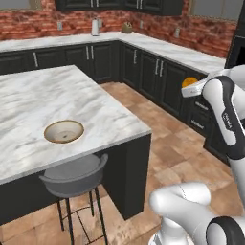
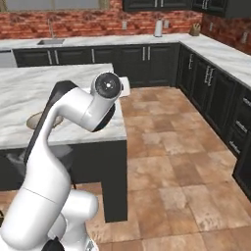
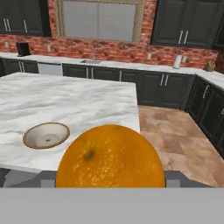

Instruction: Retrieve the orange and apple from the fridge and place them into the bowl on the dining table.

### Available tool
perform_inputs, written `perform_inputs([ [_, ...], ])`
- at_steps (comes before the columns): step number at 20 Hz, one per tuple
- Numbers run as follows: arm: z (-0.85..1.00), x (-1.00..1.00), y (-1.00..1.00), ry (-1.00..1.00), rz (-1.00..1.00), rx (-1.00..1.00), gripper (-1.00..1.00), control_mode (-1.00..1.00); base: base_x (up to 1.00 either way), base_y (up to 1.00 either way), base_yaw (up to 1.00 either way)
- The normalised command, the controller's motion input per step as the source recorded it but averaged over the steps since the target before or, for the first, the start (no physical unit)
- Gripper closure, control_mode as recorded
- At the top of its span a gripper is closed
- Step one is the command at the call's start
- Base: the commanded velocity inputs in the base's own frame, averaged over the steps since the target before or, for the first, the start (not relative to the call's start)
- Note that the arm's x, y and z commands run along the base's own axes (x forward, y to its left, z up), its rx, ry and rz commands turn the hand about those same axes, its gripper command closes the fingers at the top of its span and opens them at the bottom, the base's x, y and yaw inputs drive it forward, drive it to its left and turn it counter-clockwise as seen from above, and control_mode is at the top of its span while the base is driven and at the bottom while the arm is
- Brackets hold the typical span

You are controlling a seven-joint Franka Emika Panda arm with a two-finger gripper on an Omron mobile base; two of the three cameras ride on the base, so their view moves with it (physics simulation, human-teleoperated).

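The orange fills the near part of the hand view, held between the jaws. In the left base view the orange sits at the end of the arm, and my gripper is shut on it, in the air to the right of the dining table. The bowl stands empty near the table's front edge; in the hand view the bowl lies ahead and to the left. The arm partly hides the bowl in the right base view. The apple and the fridge are out of view.
A grey stool is tucked under the table's near side. Dark-cabinet counters run along the brick walls, with a sink under the window. Tiled floor lies open to the right of the table.
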Motion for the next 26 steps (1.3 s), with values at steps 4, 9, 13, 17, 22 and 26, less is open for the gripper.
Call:
perform_inputs([
  [4,0.0,0.0,0.0,0.0,0.0,0.0,1.0,1.0,0.35,1.0,0.15],
  [9,0.0,0.0,0.0,0.0,0.0,0.0,1.0,1.0,0.63,1.0,0.1],
  [13,0.0,0.0,0.0,0.0,0.0,0.0,1.0,1.0,0.77,0.96,0.06],
  [17,0.0,0.0,0.0,0.0,0.0,0.0,1.0,1.0,0.86,0.38,0.11],
  [22,0.0,0.0,0.0,0.0,0.0,0.0,1.0,1.0,0.84,0.0,0.33],
  [26,0.0,0.0,0.0,0.0,0.0,0.0,1.0,1.0,0.77,0.0,0.34],
])
